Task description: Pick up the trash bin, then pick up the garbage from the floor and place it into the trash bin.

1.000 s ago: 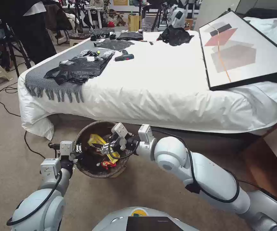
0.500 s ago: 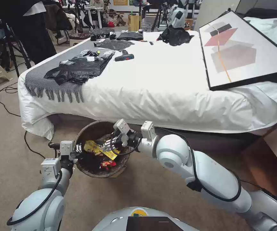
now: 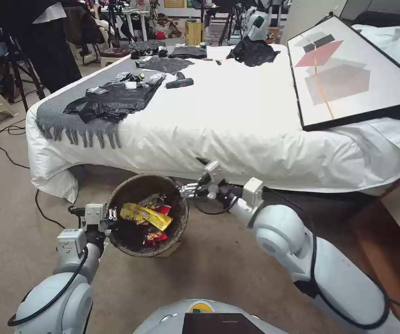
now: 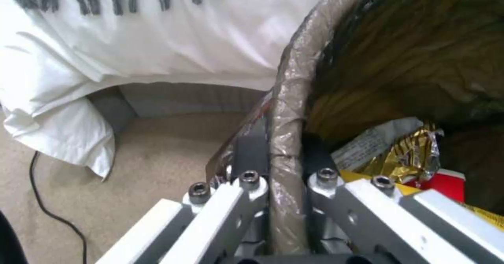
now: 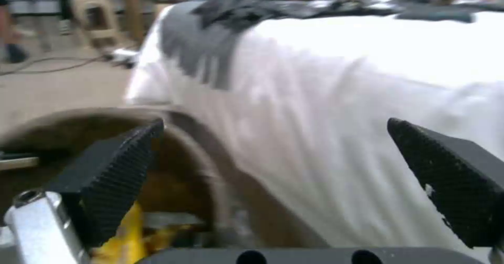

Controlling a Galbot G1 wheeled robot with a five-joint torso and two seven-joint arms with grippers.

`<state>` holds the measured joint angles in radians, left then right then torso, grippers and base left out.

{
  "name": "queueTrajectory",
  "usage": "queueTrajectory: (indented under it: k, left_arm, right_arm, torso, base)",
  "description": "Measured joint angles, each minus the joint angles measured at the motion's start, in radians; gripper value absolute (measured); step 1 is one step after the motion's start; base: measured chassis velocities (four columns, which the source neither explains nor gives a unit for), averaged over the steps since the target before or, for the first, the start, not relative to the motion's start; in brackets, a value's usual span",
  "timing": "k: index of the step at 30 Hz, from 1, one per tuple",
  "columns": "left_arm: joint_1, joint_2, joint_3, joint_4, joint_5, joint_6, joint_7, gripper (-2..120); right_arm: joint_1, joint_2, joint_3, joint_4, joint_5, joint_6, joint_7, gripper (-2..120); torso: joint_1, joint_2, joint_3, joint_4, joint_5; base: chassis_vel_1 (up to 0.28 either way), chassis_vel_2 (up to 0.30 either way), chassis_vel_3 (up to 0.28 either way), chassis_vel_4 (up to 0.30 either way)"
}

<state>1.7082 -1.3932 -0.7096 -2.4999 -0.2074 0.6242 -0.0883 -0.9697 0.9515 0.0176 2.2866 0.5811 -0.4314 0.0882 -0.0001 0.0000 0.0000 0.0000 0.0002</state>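
The left gripper [image 3: 111, 221] was clamped on the rim of the trash bin [image 3: 177, 229], one finger inside and one outside, holding it off the floor beside the bed [image 3: 237, 116]. The wrappers [image 3: 146, 215] lay inside the bin. The right gripper [image 3: 187, 189] hung just past the bin's far rim, jaws spread wide and empty.

The bin [image 3: 135, 183] wears a translucent liner over its rim. Inside lie a yellow wrapper [image 3: 146, 215] with dark print, a red wrapper [image 3: 155, 237] and a gold foil packet [image 4: 412, 157]. The bed [image 3: 237, 120] is white, with a grey fringed blanket [image 3: 70, 118]. The picture [image 3: 343, 69] shows red and grey shapes in a black frame.
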Motion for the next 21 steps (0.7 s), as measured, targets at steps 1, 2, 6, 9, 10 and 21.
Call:
queueTrajectory:
  k: [1,2,6,9,10,21]
  left_arm:
    - [0.002,0.001,-0.002,0.000,-0.001,0.000,0.000,3]
    - [0.004,0.003,-0.005,0.000,-0.002,0.000,0.000,3]
    - [0.007,0.007,-0.009,0.000,-0.004,0.000,0.001,3]
    - [0.008,0.008,-0.009,0.000,-0.004,-0.001,0.001,3]
    - [0.009,0.008,-0.008,0.000,-0.004,-0.001,0.001,3]
    - [0.011,0.011,-0.004,0.000,-0.003,-0.002,0.002,3]
  right_arm:
    - [-0.038,0.003,0.039,0.006,-0.023,0.020,-0.004,100]
    - [-0.093,0.009,0.086,0.015,-0.047,0.040,-0.016,100]
    - [-0.258,0.036,0.197,0.047,-0.095,0.094,-0.030,100]
    - [-0.339,0.057,0.243,0.065,-0.117,0.125,-0.031,100]
    - [-0.400,0.083,0.279,0.078,-0.144,0.151,-0.030,100]
    - [-0.661,0.309,0.474,0.091,-0.410,0.336,-0.028,100]
  torso:
    - [0.000,0.000,0.000,0.0003,0.0000]
    - [0.000,0.000,0.000,0.0001,0.0000]
    - [0.000,0.000,0.000,-0.0001,0.0000]
    - [0.000,0.000,0.000,-0.0003,-0.0001]
    - [0.000,0.000,0.000,-0.0002,0.0000]
    - [0.000,0.000,0.000,0.0000,-0.0002]
  base:
    - [0.000,0.000,0.000,0.000]
    - [0.000,0.000,0.000,0.000]
    - [0.000,0.000,0.000,0.000]
    - [0.000,0.000,0.000,0.000]
    - [0.000,0.000,0.000,0.000]
    - [0.000,0.000,0.000,0.000]
